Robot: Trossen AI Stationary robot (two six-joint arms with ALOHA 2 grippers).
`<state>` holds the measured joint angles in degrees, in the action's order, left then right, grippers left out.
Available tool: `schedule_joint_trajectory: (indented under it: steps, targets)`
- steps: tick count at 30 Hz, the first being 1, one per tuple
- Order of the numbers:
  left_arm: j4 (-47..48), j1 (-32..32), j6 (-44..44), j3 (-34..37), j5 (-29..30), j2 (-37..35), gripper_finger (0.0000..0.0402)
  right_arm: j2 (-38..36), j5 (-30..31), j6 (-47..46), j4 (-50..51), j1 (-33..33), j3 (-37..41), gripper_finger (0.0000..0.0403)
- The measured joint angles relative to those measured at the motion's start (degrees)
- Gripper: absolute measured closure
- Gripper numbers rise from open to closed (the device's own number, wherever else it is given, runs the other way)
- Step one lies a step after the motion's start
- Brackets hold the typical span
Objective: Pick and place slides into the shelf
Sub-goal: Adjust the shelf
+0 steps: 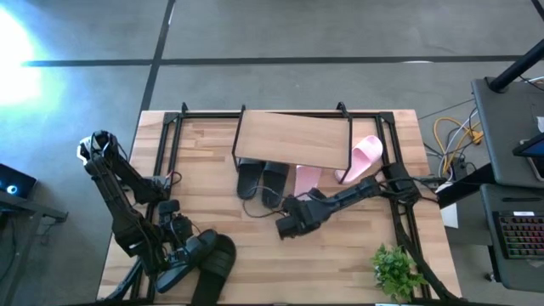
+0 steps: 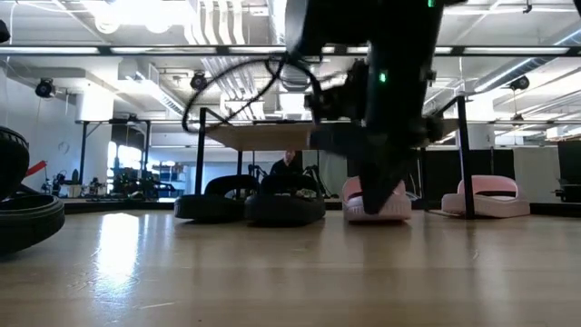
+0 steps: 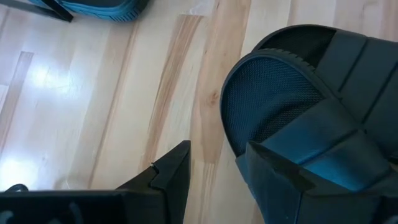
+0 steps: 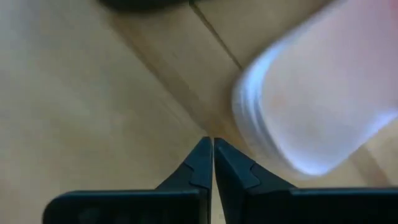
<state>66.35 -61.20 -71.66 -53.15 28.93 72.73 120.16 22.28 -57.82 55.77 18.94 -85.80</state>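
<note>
The right tool (image 1: 287, 228) is being held clenched and empty near the middle of the counter (image 1: 340, 263), its two fingertips pressed together with nothing between them, just in front of the pink slide (image 1: 306, 178) lying half under the shelf (image 1: 293, 140). In the right wrist view the rounded end of that pink slide (image 4: 311, 106) is being seen just beside the closed fingertips, not inside them.

The left tool (image 1: 174, 255) is being held spread at the counter's front left corner, both fingers above and beside a black slide (image 1: 204, 263), neither inside its strap; the strap is not being gripped.

Two black slides (image 1: 262, 180) are already lying under the shelf beside the pink one, and a second pink slide (image 1: 364, 157) is being left tilted against the shelf's right end.

For the step in hand, judged to be the nudging of the pink slide deeper under the shelf, the closed fingertips should be set low against the sole's end and pushed straight toward the counter's far edge, so that the slide is not being spun sideways into the wire legs.

The slides are looking soft, matte and rounded, with wide arched straps; the shelf's top is a flat pale wood board on thin black wire legs, and the counter is smooth varnished planking.
</note>
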Motion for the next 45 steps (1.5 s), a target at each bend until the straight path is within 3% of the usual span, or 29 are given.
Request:
schedule_joint_trajectory:
  steps: [6, 13, 19, 24, 32, 39, 45]
  targets:
    - [0.10, 0.01, 0.00, 0.00, 0.03, 0.00, 0.0261, -3.73, -2.89, -5.54, -0.34, 5.54, -2.10, 0.0394]
    - [0.27, 0.24, -1.49, 0.18, 0.04, 0.00, 0.0261, -8.91, 1.69, -31.25, 13.07, 15.82, -2.10, 0.0394]
    - [0.15, 1.23, -1.53, 1.14, 0.00, -0.02, 0.0261, -11.01, -3.50, -53.65, 35.46, 22.93, -1.83, 0.0394]
    - [-0.44, 2.38, -1.55, 1.90, -0.36, -0.58, 0.0261, -17.69, -2.37, -68.94, 34.67, 22.91, 5.81, 0.0394]
    - [-3.78, 4.26, -3.39, 1.97, -0.40, -5.04, 0.0261, -30.06, 3.29, -68.71, 32.70, 13.22, 15.77, 0.0394]
    - [-4.46, 4.63, -5.25, 3.09, 0.17, -11.77, 0.0261, -49.01, 7.59, -67.31, 34.47, 8.98, 20.59, 0.0394]
    - [-4.26, 4.63, -8.91, 4.66, 6.81, -17.24, 0.0261, -64.42, 7.98, -69.08, 34.43, 3.95, 30.71, 0.0394]
